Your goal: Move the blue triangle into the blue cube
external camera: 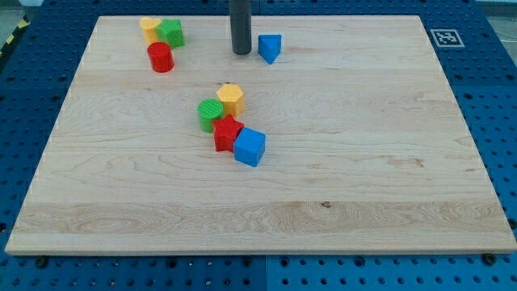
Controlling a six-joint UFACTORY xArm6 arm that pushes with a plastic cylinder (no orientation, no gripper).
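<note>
Blue triangle (270, 48): small, light, rigid; should slide easily.
Push point: its side face, toward blue cube (250, 147).
My tip (241, 52): just left of triangle.
Hand: none fitted.

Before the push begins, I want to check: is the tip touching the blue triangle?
Apart. The camera view shows a strip of bare wood between my tip and the blue triangle, which lies to the tip's right.
</note>
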